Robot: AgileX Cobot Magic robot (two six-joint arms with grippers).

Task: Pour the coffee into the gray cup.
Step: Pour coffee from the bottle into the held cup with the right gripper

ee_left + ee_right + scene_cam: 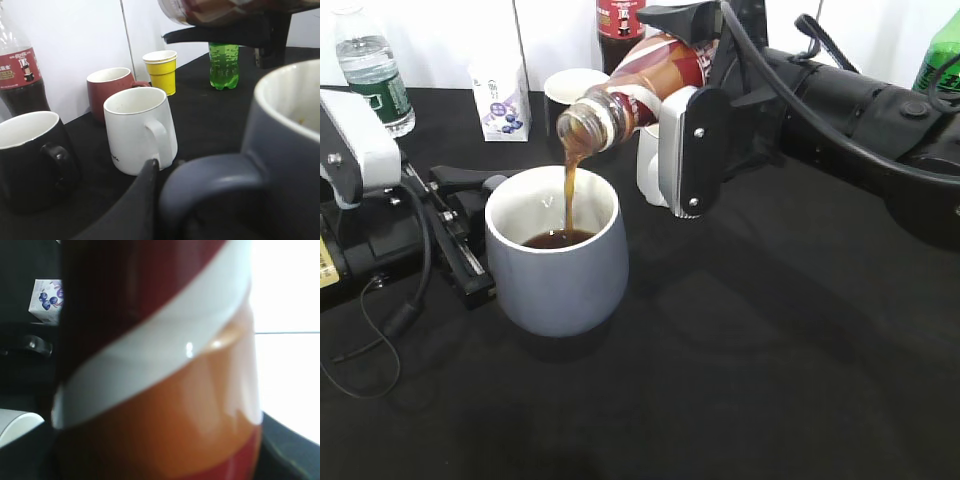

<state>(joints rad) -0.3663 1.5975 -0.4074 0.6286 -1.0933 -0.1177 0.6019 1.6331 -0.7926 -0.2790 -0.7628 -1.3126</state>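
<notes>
The pour itself is the step in hand; the right gripper (665, 95) is clamping the coffee bottle (635, 85) around its body, its fingers closed on the label, and is holding it tipped over the gray cup (558, 262); a thin brown stream (570, 190) is falling from the bottle's mouth, which is sitting forward of and below the right fingers, into the cup's opening; dark coffee is pooling at the bottom, well below the rim, so I judge the cup as only partly filled.

The bottle's long axis is running from upper right down to lower left in the exterior view, base high behind the fingers and neck pointing down toward the cup; in the right wrist view the label is filling nearly the whole frame, so the fingers are showing only as dark blurs at the lower corners there.

The left gripper (150, 200) is sitting at the cup's handle (210, 185); one dark finger is lying just beside the handle loop, and the fingers are pinching it; the cup is standing upright directly ahead of those fingers.

The next move, as I judge it, is calling for holding or slightly deepening the tilt while keeping the mouth over the opening, then rolling the bottle back upright before the level is nearing the rim; a sudden tilt is risking a splash onto the black table (770, 380).
</notes>
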